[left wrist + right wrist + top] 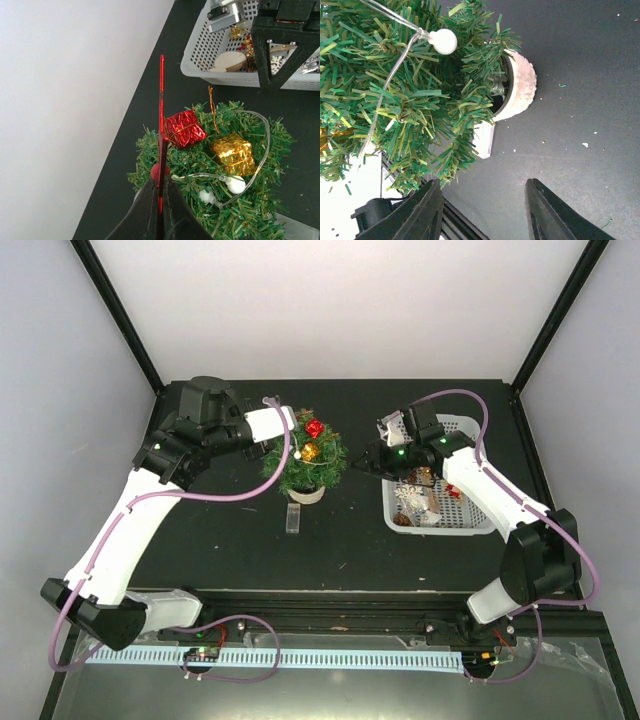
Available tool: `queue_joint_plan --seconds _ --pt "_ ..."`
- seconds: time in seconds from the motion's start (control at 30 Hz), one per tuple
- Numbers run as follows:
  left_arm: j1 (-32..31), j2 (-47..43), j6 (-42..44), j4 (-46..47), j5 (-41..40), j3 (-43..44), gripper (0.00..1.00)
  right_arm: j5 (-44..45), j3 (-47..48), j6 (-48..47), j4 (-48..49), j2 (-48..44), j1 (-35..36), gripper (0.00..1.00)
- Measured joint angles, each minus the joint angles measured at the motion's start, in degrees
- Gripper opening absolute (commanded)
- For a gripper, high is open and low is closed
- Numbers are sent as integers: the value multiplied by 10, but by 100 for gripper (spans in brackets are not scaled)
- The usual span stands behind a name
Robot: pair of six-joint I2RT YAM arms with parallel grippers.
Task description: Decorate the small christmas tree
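hanging the piece in the left claw looks like the step in hand: its fingers are pressed together on a thin red strip that stands up between them, with a small red ball right at the tips; whether ball and strip are one ornament i cannot tell. to do it well, i would bring the piece down onto a bare tuft on the side of the small christmas tree nearest that claw, away from the red gift box and the gold gift box already nested near the crown, and keep clear of the light string looping over the branches, since a snag there could drag the tree. the tree looks light on its small round base, so a gentle, mostly downward push and a slow release should suit better than a sideways shove.

the tree stands on the black desk, left of the white basket and apart from it. in the top view the left claw is at the tree's upper left edge, its tips touching or just above the needles there. the right claw has its fingers spread apart and holds nothing; it hangs between tree and basket, just beside the tree's right flank, low enough that its camera looks at the base and the lower branches. from there it might steady the base if needed.
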Motion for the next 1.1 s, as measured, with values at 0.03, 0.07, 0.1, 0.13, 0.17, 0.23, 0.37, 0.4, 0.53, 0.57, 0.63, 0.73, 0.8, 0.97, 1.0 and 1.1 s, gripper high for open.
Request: queue_joint_plan --seconds 0.03,0.07,0.1,0.13,0.17,0.23,0.37,0.4,0.53,0.57,0.63,0.73,0.8,0.97,1.0,1.1 --pt "4 3 -3 -1 5 1 2 0 0 0 0 0 0 47" --pt "7 6 -6 -2 9 2 2 0 0 0 0 0 0 47" --pt "11 12 -11 -6 18 5 2 0 0 0 0 0 0 47" --pt "13 14 -12 -7 20 5 2 0 0 0 0 0 0 47" --pt "17 18 -15 -11 26 8 1 0 0 0 0 0 0 47" --pt "21 26 -21 -17 38 14 2 0 0 0 0 0 0 47" --pt "26 39 -30 -24 58 20 2 0 0 0 0 1 0 47" --pt "27 42 -32 -27 61 20 2 0 0 0 0 2 0 47" --pt "28 51 -34 -32 72 20 2 0 0 0 0 4 0 47" --pt "28 52 -35 -33 74 20 1 0 0 0 0 4 0 47" --pt "31 54 -35 -34 77 20 2 0 0 0 0 6 0 47" --pt "35 54 -35 -34 80 19 2 0 0 0 -1 8 0 47" --pt "37 54 -35 -33 80 17 2 0 0 0 -1 10 0 47" --pt "41 56 -35 -34 81 8 2 0 1 0 -2 15 0 47" --pt "42 58 -35 -33 81 7 2 0 2 0 -2 16 0 47" --pt "45 65 -37 -32 85 7 2 0 6 0 -4 19 0 47"
